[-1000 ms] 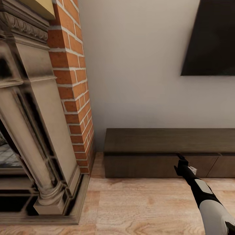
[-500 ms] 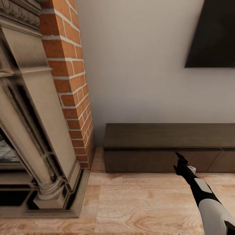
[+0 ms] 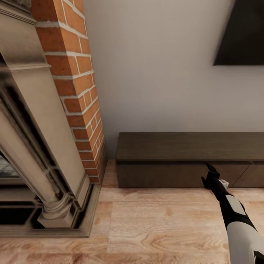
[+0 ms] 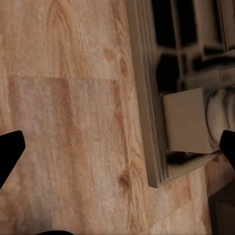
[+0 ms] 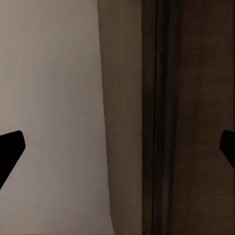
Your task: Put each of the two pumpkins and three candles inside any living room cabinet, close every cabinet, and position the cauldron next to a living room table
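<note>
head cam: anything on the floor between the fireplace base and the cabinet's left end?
Nothing loose. In the head view, bare wood floor and the brick column's foot lie between the fireplace base and the cabinet.

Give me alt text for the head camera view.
The right end effector reaches toward the closed drawer fronts of a long, low, dark-brown cabinet against a pale wall. A brick-sided fireplace stands to the left on wooden floor.

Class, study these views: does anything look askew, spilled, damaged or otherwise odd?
Nothing stands out. The cabinet sits square against the wall, drawer fronts flush; the fireplace looks intact. The right pincer is at the cabinet's front.
</note>
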You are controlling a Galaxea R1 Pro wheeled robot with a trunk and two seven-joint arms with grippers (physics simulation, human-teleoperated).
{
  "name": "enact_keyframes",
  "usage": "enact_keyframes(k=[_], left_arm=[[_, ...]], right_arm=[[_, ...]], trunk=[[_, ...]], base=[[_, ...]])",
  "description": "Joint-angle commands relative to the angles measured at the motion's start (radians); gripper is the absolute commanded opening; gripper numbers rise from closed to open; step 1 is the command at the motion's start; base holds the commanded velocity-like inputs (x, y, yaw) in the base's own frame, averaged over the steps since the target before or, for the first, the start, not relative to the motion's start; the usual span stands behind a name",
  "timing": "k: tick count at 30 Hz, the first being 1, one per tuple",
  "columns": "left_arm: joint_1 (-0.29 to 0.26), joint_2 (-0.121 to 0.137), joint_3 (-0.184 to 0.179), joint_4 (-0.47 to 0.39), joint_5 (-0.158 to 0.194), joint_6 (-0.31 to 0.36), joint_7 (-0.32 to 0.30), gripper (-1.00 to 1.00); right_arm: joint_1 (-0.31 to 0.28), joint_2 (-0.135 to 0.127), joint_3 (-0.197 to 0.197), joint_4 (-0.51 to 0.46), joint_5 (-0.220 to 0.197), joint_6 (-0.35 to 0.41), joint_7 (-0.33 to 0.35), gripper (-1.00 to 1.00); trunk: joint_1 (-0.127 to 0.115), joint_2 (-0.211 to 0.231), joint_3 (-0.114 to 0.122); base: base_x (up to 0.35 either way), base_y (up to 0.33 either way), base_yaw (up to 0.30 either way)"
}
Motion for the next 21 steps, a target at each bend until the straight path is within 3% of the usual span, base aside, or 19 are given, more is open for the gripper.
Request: enact_keyframes(k=[1,14,16,17,21], left_arm=[[0.0,-0.001,0.002,0.0,0.006,0.008,0.0,1.0],[0.0,0.0,0.007,0.005,0.008,0.009,-0.003,1.0],[0.0,0.001,0.026,0.005,0.01,0.009,-0.006,1.0],[0.0,0.003,0.062,-0.004,0.014,0.011,-0.011,1.0],[-0.001,0.007,0.138,-0.044,0.019,0.022,-0.024,1.0]], right_arm=[[-0.001,0.0,-0.005,0.0,-0.007,0.008,0.002,1.0],[-0.001,-0.001,-0.004,-0.002,-0.016,0.008,0.002,1.0],[-0.001,0.0,-0.003,-0.003,-0.016,0.009,0.003,1.0],[-0.001,0.0,-0.002,-0.003,-0.016,0.009,0.003,1.0],[-0.001,0.0,-0.001,-0.004,-0.016,0.009,0.004,1.0]], trunk=[[0.0,-0.001,-0.005],[0.006,-0.004,-0.055],[0.007,-0.004,-0.063],[0.007,-0.004,-0.067],[0.009,-0.005,-0.082]], base=[[0.0,0.0,0.0],[0.0,0.0,0.0],[0.0,0.0,0.0],[0.0,0.0,0.0],[0.0,0.0,0.0]])
